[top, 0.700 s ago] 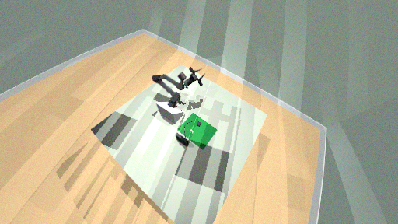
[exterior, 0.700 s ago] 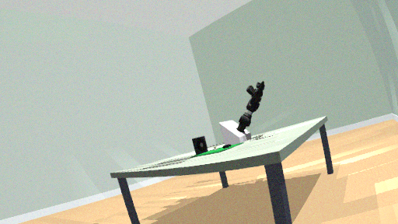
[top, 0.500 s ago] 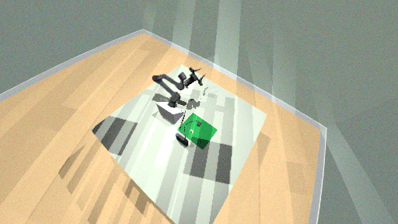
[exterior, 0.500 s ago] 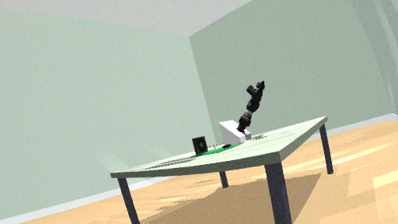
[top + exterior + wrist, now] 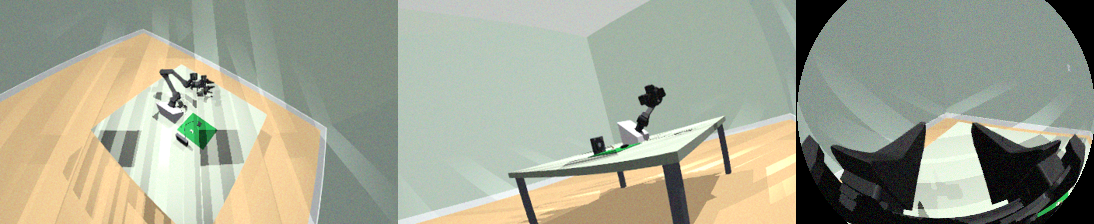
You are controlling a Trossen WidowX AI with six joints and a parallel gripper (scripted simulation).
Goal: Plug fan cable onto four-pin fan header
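Note:
The green board (image 5: pixel 207 136) (image 5: pixel 616 151) lies flat on the table, with a sliver of it in the wrist view (image 5: pixel 1060 203). The black fan (image 5: pixel 181 139) (image 5: pixel 597 145) stands at its edge. A thin dark cable (image 5: pixel 186 124) arcs from the fan over the board to a small dark plug (image 5: pixel 199 124). I cannot make out the four-pin header. My gripper (image 5: pixel 211 86) (image 5: pixel 652 96) (image 5: pixel 949 127) hangs high above the table, away from the board. Its fingers stand apart with nothing between them.
The arm's white base block (image 5: pixel 169 110) (image 5: pixel 631 132) stands on the table beside the board. The pale table (image 5: pixel 128 117) (image 5: pixel 654 149) stands on dark legs over a wooden floor, and its edges lie well clear of the board.

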